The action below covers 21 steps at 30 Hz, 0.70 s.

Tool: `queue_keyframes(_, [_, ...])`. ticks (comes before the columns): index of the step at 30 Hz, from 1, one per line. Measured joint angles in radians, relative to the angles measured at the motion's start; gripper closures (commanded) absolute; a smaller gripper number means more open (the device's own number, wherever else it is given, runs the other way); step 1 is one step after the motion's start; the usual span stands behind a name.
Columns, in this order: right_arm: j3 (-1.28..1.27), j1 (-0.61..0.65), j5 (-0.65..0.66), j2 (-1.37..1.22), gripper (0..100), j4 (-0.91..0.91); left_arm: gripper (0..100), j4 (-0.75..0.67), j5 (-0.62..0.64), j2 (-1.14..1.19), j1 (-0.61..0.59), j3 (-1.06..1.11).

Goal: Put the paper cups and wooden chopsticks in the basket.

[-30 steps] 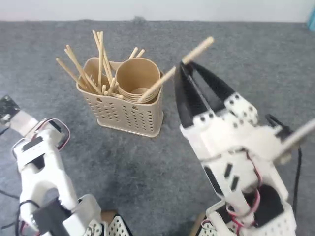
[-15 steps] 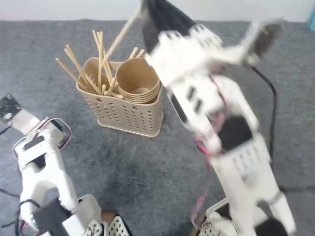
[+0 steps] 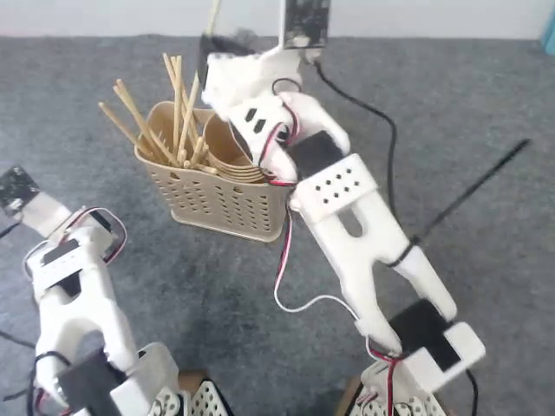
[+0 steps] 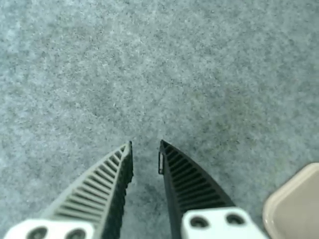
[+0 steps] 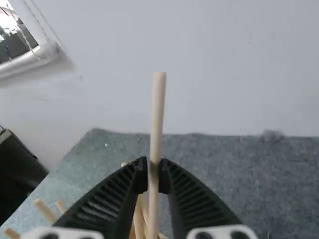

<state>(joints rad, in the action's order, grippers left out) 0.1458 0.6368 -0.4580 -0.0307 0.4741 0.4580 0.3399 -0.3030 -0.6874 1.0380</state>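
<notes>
A beige slotted basket [image 3: 227, 206] stands on the grey carpet, holding stacked paper cups [image 3: 236, 149] and several wooden chopsticks [image 3: 176, 102]. My right gripper [image 3: 218, 45] hangs above the basket's back edge, shut on one wooden chopstick [image 3: 212, 12] that points nearly straight up. The right wrist view has that chopstick [image 5: 157, 119] pinched between the fingers of the gripper [image 5: 153, 173], with other chopstick ends [image 5: 44, 209] below. My left gripper [image 4: 145, 145] is low over bare carpet, left of the basket, open a little with nothing in it.
The left arm's white body [image 3: 78, 303] sits at the front left. The right arm [image 3: 355, 234] stretches across the middle of the carpet, trailing a cable [image 3: 299, 303]. A beige rounded corner [image 4: 299, 204] shows beside the left gripper. A pale wall lies behind the table.
The right arm has swung from the basket's right side to above it, carrying the chopstick, which has turned from slanted to nearly upright. The left arm has not moved.
</notes>
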Motion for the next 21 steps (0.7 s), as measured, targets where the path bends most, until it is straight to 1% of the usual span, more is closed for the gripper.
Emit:
queue_keyframes(6, [0.000,0.011,0.000,0.012,84.7,0.032,92,0.000,0.000,0.000,0.000,0.000])
queue_keyframes(10, [0.008,0.012,0.000,0.133,84.7,0.117,92,0.000,0.000,0.000,0.000,0.000])
queue_keyframes(12, [0.032,0.012,0.000,0.213,84.7,0.193,92,0.000,0.000,0.000,0.000,0.000])
queue_keyframes(17, [0.081,0.012,0.005,0.397,84.7,0.456,92,0.000,0.000,0.000,0.000,0.000])
queue_keyframes(21, [0.081,0.008,0.061,0.497,84.7,0.706,92,0.000,0.000,0.000,0.000,0.000])
